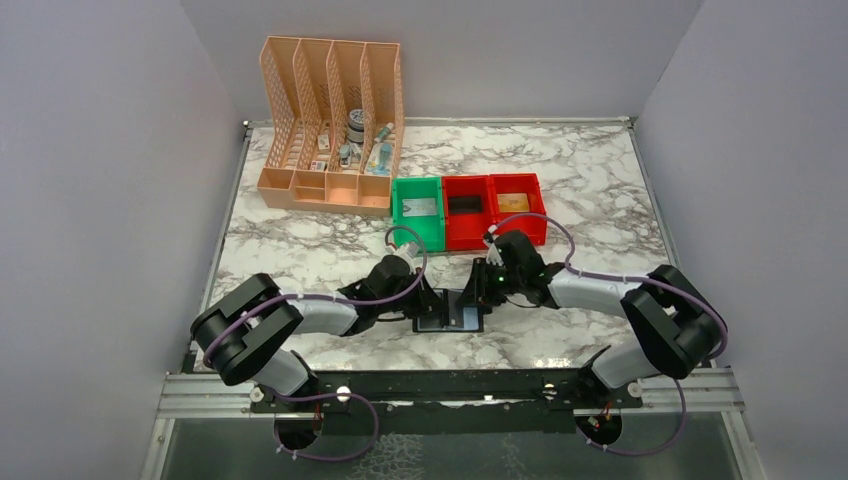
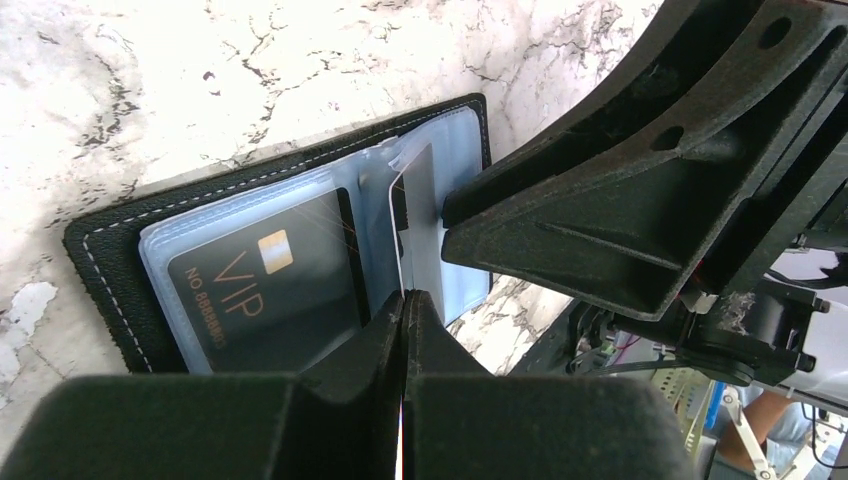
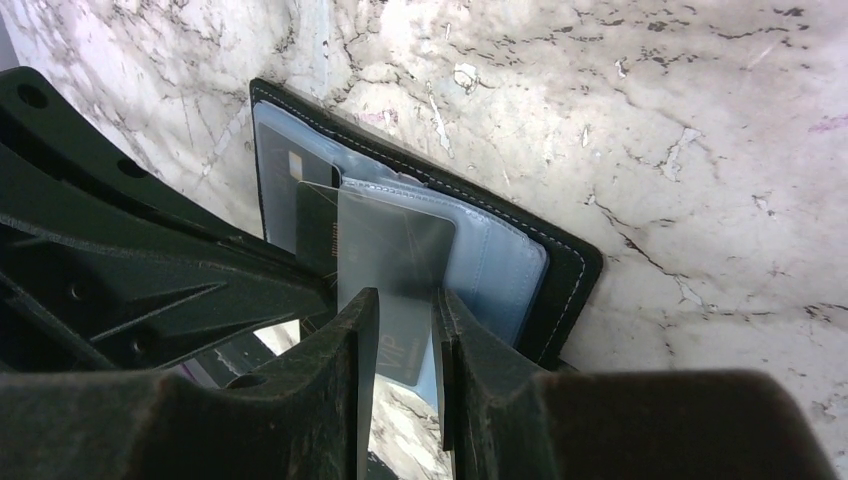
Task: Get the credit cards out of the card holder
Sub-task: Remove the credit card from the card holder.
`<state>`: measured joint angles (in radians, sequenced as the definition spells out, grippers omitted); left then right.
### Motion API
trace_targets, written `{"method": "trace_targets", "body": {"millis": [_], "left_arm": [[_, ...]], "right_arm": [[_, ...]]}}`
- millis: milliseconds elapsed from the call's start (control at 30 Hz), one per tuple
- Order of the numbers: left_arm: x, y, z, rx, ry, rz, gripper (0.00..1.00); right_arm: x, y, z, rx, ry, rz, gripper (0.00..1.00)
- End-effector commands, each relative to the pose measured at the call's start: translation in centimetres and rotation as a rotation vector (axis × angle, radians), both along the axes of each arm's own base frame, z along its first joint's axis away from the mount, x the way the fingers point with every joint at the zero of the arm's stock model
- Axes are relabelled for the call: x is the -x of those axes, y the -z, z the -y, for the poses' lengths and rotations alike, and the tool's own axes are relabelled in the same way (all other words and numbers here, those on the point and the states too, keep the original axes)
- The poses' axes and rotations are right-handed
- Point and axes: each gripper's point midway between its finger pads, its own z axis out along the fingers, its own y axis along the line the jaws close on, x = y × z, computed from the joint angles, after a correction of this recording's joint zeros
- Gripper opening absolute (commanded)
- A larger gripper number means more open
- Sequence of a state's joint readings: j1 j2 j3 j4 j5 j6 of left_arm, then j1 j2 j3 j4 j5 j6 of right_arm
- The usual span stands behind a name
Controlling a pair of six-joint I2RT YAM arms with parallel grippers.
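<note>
The card holder lies open on the marble between both grippers. It is black with clear grey-blue sleeves. A dark VIP credit card lies flat in one sleeve. Another dark card stands tilted up over the fold. My left gripper is shut on this card's thin white edge. My right gripper is slightly open. Its fingers sit either side of the card's near end without pinching it.
Behind the grippers stand a green bin holding a white card, a red bin, and a second red bin holding a tan card. A peach lattice file organizer stands at the back left. Grey walls enclose the table.
</note>
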<state>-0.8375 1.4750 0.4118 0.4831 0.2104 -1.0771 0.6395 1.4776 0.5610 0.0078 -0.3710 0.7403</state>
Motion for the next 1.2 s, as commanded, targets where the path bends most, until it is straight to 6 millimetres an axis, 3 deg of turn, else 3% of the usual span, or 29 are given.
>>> {"method": "trace_targets", "body": {"millis": [0,133,267,433,533,667,933,1167], "left_arm": [[-0.2,-0.2,0.1,0.003,0.008,0.013,0.00],[-0.3,-0.3,-0.3,0.000,-0.001,0.025,0.00],[-0.1,-0.4,0.0,0.006,0.029,0.020,0.15],[0.2,-0.6,1.2,0.027,0.087,-0.002,0.17],[0.1,-0.6,1.1,0.027,0.078,0.003,0.13],[-0.1,-0.8,0.3,0.023,0.038,0.020,0.00],[-0.7,-1.5,-1.5,0.011,-0.027,0.051,0.00],[-1.2,-2.8,-2.3,-0.063,-0.008,0.087,0.00]], "right_arm": [[-0.1,2.3,2.3,0.119,0.056,0.005,0.28],[0.0,3.0,2.3,0.123,0.060,-0.015,0.28],[0.3,3.2,2.3,0.112,0.074,-0.029,0.27],[0.5,3.9,2.8,0.139,0.093,-0.050,0.26],[0.6,3.9,2.9,0.133,0.098,-0.047,0.25],[0.3,3.7,3.2,0.145,0.114,-0.032,0.26],[-0.2,3.2,3.5,0.165,0.109,0.006,0.26],[-0.9,-0.4,1.7,0.060,0.036,0.106,0.29]]}}
